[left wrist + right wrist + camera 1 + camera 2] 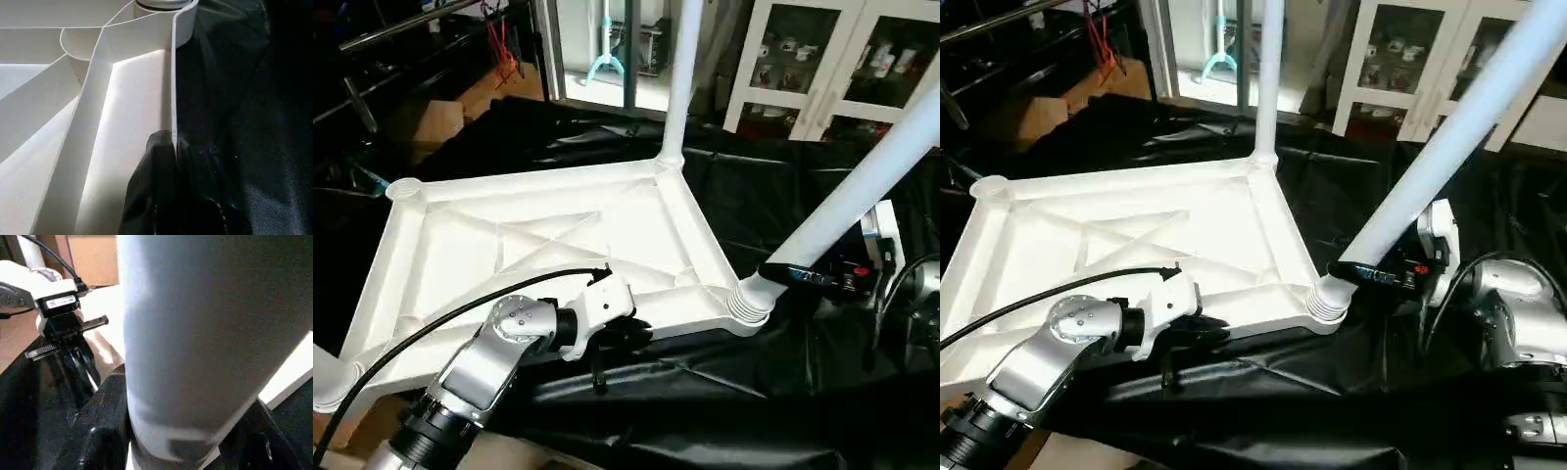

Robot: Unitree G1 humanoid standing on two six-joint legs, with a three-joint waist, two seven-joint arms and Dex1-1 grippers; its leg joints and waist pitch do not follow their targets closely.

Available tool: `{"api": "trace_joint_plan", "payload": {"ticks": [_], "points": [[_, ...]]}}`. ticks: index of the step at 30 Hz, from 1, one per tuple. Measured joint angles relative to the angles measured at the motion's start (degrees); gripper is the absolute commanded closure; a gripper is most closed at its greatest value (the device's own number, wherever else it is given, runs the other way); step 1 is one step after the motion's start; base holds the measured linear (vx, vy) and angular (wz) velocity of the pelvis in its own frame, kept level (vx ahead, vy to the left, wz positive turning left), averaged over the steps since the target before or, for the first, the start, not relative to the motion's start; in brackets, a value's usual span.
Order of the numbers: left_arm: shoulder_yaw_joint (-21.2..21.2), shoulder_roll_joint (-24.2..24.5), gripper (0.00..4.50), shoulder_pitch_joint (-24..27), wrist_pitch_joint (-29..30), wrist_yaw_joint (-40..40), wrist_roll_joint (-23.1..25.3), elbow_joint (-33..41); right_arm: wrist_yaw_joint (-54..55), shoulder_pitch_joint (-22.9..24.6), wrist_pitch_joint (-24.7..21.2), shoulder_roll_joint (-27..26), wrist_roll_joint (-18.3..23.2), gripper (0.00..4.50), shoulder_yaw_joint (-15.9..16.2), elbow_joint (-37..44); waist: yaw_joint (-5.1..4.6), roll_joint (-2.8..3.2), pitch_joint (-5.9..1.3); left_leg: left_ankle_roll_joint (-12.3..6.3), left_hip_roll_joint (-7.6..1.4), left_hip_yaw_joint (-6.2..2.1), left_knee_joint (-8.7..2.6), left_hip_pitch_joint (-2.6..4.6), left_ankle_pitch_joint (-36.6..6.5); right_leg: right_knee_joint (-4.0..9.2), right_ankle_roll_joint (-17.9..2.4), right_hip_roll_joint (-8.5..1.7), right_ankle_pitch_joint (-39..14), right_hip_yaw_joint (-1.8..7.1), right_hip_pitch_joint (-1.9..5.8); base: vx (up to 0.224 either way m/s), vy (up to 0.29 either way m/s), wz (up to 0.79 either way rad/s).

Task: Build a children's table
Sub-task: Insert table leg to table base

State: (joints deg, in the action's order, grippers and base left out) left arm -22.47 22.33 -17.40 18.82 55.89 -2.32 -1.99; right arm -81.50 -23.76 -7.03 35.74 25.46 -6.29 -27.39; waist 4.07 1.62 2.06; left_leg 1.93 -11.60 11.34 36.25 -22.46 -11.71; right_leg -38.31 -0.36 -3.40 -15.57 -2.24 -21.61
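Observation:
The white tabletop lies upside down on black cloth, its X-ribs facing up. One white leg stands upright in the far right corner socket. A second leg leans to the right out of the near right socket. My right gripper is shut around that leaning leg just above its ribbed base, and the leg sits between the black fingers. My left gripper is shut on the tabletop's near rim, pinching the thin wall. The far left socket holds nothing.
Black cloth covers the surface under and around the tabletop. A white cabinet with glass doors stands at the back right, and cardboard boxes at the back left. A black cable runs along my left forearm.

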Motion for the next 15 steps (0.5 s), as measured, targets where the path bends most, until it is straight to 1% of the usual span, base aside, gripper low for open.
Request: {"api": "trace_joint_plan", "payload": {"ticks": [2, 4, 6, 10, 13, 15], "points": [[0.0, 0.0, 4.5, 0.2, 0.0, 0.0, 0.0, 0.0, -0.4, -0.1, -1.7, 0.1, 0.3, 2.69, 0.4, -0.6, -0.12, -0.02, 0.0, -0.01, 0.0, -0.01, -0.01, 0.13, 0.0, 0.09, 0.0, 0.0, 0.0, -0.03, 0.18, 0.0, 0.0, 0.0], [0.0, 0.2, 4.5, 0.3, 0.0, 0.1, 0.0, 0.1, -1.1, -0.5, -2.4, 0.6, 0.1, 2.69, 0.8, -1.1, -0.12, 0.0, -0.02, -0.06, 0.0, -0.01, -0.03, 0.25, 0.0, 0.25, 0.0, 0.0, 0.0, -0.04, 0.36, 0.0, 0.0, 0.0], [-0.2, 0.3, 4.5, 0.4, 0.0, 0.2, 0.0, 0.1, -1.9, -1.2, -2.4, 1.0, -0.4, 2.69, 1.6, -1.8, -0.13, -0.03, -0.09, -0.13, 0.0, -0.01, -0.05, 0.35, -0.1, 0.35, 0.0, 0.0, 0.0, -0.08, 0.53, 0.0, 0.0, 0.0], [-0.4, 0.3, 4.5, 0.5, 0.0, 0.3, 0.0, 0.2, -3.8, -3.6, -2.6, 1.9, -1.6, 2.69, 3.6, -3.8, -0.12, -0.11, -0.2, -0.15, 0.01, -0.01, -0.04, 0.39, -0.1, 0.38, 0.0, -0.03, 0.0, -0.09, 0.6, 0.0, 0.0, 0.0], [-0.5, 0.4, 4.5, 0.7, 0.0, 0.3, 0.0, 0.1, -5.4, -5.9, -2.0, 2.3, -3.3, 2.69, 5.7, -5.8, -0.25, -0.17, -0.3, -0.15, 0.02, 0.0, -0.03, 0.45, -0.1, 0.38, 0.0, -0.05, 0.0, -0.1, 0.68, 0.0, 0.0, 0.0], [-0.6, 0.4, 4.5, 0.7, 0.0, 0.3, 0.1, 0.1, -6.3, -6.9, -1.3, 2.5, -4.1, 2.69, 7.0, -6.7, -0.28, -0.37, -0.42, -0.14, 0.01, 0.0, -0.03, 0.46, -0.1, 0.38, 0.0, -0.06, 0.0, -0.12, 0.71, 0.0, 0.0, 0.0]]}}
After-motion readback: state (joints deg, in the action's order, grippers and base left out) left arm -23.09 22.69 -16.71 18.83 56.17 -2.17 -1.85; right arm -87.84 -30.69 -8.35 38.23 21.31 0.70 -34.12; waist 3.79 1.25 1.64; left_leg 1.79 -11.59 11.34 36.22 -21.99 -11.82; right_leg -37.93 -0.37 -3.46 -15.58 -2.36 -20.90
